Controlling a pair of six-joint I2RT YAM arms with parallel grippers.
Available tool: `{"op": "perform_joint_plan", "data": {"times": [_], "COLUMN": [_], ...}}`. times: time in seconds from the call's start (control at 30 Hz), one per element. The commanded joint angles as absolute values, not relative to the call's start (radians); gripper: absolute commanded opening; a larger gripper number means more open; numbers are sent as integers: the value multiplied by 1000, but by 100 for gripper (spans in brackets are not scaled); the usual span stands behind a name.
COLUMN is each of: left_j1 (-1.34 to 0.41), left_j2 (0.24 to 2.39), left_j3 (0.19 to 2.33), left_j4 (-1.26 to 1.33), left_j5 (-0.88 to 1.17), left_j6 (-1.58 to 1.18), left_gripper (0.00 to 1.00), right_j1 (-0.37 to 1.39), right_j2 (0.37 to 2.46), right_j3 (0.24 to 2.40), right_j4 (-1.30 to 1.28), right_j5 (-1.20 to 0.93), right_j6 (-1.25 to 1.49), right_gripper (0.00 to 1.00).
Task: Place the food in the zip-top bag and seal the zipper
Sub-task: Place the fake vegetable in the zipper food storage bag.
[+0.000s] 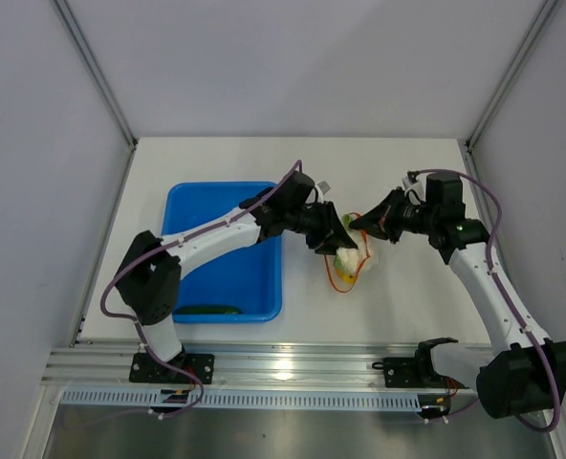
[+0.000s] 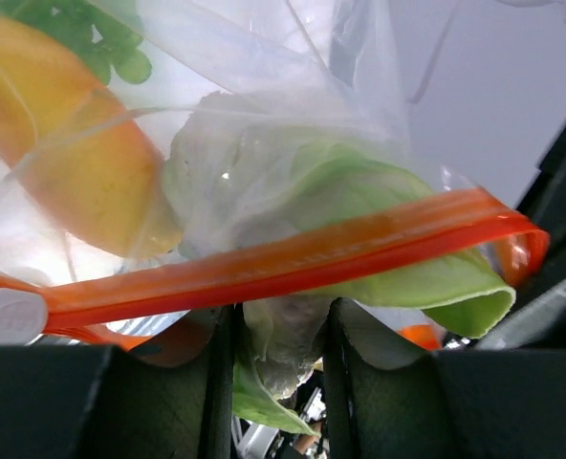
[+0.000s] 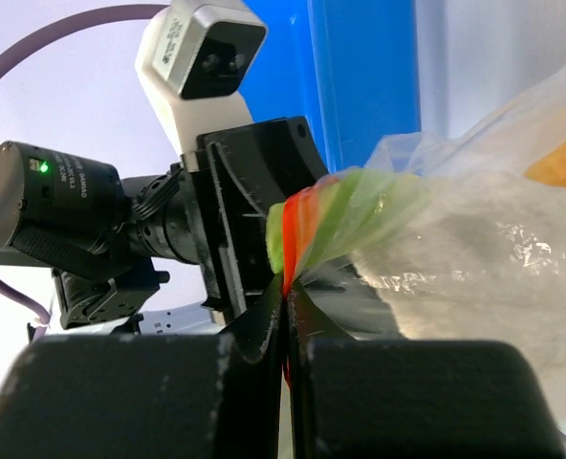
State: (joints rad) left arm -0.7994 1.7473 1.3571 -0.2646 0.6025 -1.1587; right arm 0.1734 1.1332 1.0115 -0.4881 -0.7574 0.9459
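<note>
Robot lab test cell, not a home or kitchen: my left arm (image 1: 216, 234) and right arm (image 1: 493, 287) are bolted to an aluminium extrusion rail (image 1: 293, 363) at the near edge of a white table (image 1: 407, 306), slotted cable duct (image 1: 293, 397) just below. Plain grey panels (image 1: 293, 67) set in metal frame posts (image 1: 94, 72) box the table in on three sides. Purple cables (image 3: 101, 13) loop along both arms, and a small white camera (image 3: 202, 53) rides my left wrist.

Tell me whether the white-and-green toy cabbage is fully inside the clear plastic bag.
Partly out: the cabbage pokes past the orange-red zipper strip, held in the left gripper.
</note>
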Motion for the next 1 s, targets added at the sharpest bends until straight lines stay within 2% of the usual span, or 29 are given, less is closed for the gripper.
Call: {"op": "perform_joint_plan", "data": {"times": [0.0, 0.03, 0.17, 0.2, 0.23, 0.3, 0.33, 0.4, 0.5, 0.77, 0.87, 0.97], "left_j1": [-808, -808, -808, -808, -808, -808, -810, -808, -808, -807, -807, -808], "left_j2": [1776, 1781, 1808, 1810, 1812, 1807, 1804, 1792, 1763, 1691, 1646, 1589], "left_j3": [1437, 1460, 1511, 1525, 1528, 1542, 1545, 1563, 1581, 1602, 1563, 1494], "left_j4": [-377, -423, -526, -538, -538, -545, -551, -578, -627, -722, -741, -739], "left_j5": [606, 600, 577, 575, 577, 574, 569, 557, 531, 492, 468, 446], "left_j6": [-1088, -1082, -1028, -1020, -1011, -991, -982, -944, -897, -812, -799, -788], "left_gripper": [4, 12, 27, 37, 55, 67, 77, 86, 91, 94, 93, 84], "right_j1": [176, 178, 176, 175, 176, 172, 170, 167, 164, 164, 163, 163], "right_j2": [1135, 1137, 1144, 1146, 1143, 1143, 1141, 1138, 1138, 1134, 1131, 1129], "right_j3": [1025, 1032, 1055, 1057, 1057, 1055, 1055, 1057, 1071, 1080, 1080, 1078], "right_j4": [-465, -469, -494, -494, -494, -500, -502, -506, -517, -523, -525, -526], "right_j5": [-795, -792, -785, -785, -785, -787, -788, -787, -784, -779, -778, -776], "right_j6": [959, 953, 930, 928, 924, 917, 911, 908, 896, 887, 887, 887], "right_gripper": [0, 0, 0, 0, 0, 0, 0, 0, 0, 0, 0, 0]}}
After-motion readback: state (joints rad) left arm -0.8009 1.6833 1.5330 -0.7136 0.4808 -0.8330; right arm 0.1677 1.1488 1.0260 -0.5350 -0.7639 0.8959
